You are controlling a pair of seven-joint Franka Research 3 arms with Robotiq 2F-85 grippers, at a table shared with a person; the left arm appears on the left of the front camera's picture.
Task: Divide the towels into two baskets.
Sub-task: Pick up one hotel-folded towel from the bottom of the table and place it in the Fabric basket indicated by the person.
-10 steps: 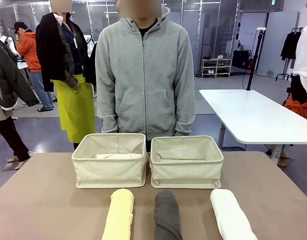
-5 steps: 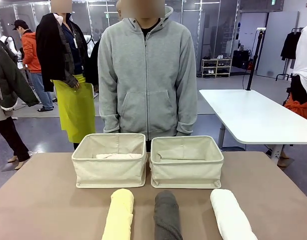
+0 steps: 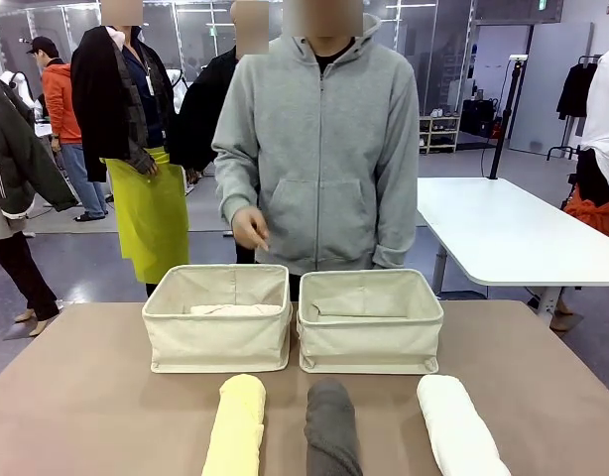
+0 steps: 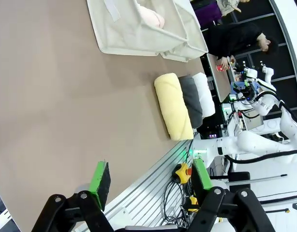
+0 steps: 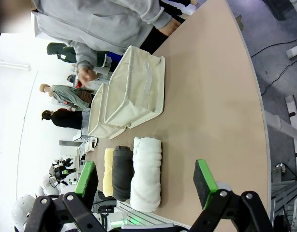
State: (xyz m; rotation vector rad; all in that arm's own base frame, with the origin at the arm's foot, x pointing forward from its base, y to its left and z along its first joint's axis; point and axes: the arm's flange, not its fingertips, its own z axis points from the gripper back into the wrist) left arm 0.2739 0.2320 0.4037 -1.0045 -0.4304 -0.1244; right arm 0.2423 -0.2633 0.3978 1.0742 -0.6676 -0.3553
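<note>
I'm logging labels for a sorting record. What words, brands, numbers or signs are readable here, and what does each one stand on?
No readable text anywhere.
Left basket and right basket: plain canvas, no print.
Yellow towel, grey towel, white towel: no tags visible.
Person's grey hoodie: no logo.
Background: anything there is too small or blurred to read.

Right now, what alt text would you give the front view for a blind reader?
A yellow towel, dark grey towel and white towel lie rolled in a row on the table before the cream left basket and right basket, side by side. A person in a grey hoodie stands behind, one hand up near the left basket.
</note>
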